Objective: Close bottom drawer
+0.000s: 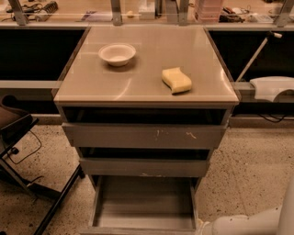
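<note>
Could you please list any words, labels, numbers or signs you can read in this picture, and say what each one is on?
No text can be read.
Items on the back shelf: print too blurred to read.
Widest drawer front: only white scratches, no lettering.
Bottom drawer, bowl, sponge: unmarked.
Gripper: out of view; only the white arm shows at lower right, beside the bottom drawer.

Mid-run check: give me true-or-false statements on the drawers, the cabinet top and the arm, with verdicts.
The narrow grey metal bottom drawer stands pulled out. True.
A sponge lies in it. False: its floor is bare; the yellow sponge lies on the beige cabinet top.
The white round bowl sits left of the sponge. True.
The gripper holds the drawer front. False: the gripper is out of view; only the white robot arm shows, lower right.
</note>
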Available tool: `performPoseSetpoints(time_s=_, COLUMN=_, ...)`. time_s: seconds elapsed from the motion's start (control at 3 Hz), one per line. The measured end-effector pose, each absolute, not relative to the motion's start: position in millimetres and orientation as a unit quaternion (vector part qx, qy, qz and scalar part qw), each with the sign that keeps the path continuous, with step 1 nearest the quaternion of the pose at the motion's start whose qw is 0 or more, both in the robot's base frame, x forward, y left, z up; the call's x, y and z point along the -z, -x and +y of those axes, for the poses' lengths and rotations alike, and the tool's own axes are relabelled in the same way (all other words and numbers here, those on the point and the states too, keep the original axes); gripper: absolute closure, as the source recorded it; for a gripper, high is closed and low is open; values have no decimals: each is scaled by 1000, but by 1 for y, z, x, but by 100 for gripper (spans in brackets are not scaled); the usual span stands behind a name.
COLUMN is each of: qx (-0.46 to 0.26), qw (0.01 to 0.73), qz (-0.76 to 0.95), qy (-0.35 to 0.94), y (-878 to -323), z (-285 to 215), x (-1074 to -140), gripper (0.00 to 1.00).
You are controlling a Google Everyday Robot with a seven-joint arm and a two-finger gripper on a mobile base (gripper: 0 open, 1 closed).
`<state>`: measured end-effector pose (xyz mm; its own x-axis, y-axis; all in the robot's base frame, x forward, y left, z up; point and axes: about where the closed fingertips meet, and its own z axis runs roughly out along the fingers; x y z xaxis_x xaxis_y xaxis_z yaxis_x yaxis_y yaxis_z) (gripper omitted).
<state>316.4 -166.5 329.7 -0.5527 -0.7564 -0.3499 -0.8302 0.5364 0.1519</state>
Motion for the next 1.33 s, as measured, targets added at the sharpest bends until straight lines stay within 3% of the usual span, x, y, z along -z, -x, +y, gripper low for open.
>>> performPoseSetpoints(time_s=0.67, qx=-175, qw=126, qz=865, qy=453, y=-303, z=-166, x=-314, gripper=0)
performPoseSetpoints(time_s=1.33, qx=-287, qw=130, qz=843, qy=437, y=-266, z=-166, x=-225, gripper=0)
